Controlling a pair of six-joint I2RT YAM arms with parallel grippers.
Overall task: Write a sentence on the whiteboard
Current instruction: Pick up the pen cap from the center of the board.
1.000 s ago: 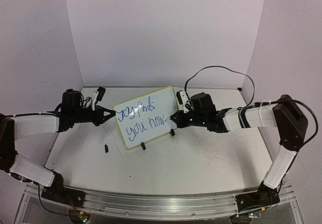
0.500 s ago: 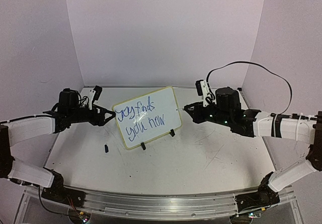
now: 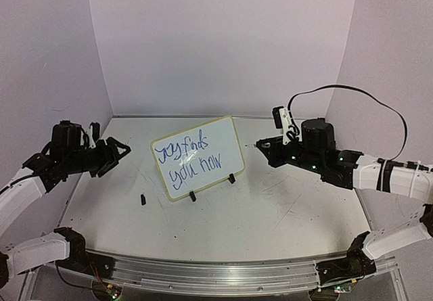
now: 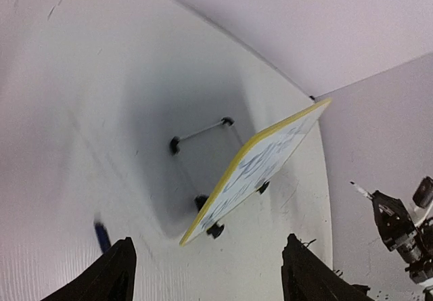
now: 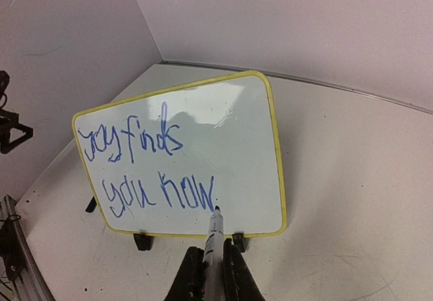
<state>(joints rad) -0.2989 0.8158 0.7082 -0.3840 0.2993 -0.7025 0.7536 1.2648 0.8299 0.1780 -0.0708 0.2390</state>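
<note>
The whiteboard (image 3: 198, 157) stands tilted on two black clip feet mid-table, with a yellow-green frame and "joy finds you now" written in blue. In the right wrist view the whiteboard (image 5: 203, 139) faces me. My right gripper (image 5: 213, 264) is shut on a blue marker (image 5: 214, 233), whose tip hangs just in front of the last word without clearly touching. From above, my right gripper (image 3: 265, 146) sits right of the board, apart from it. My left gripper (image 3: 116, 153) stands open to the board's left with a gap between. Nothing lies between its fingers (image 4: 120, 270) in its own view.
A small dark marker cap (image 3: 143, 199) lies on the table left of the board's front; the same marker cap (image 4: 101, 235) shows near my left finger. A black cable (image 3: 352, 93) loops above the right arm. Purple walls close three sides, and a metal rail (image 3: 216, 270) runs along the near edge.
My left gripper has opened and drawn back left from the board's left edge. My right arm has pulled the marker rightward, away from the board's right side.
</note>
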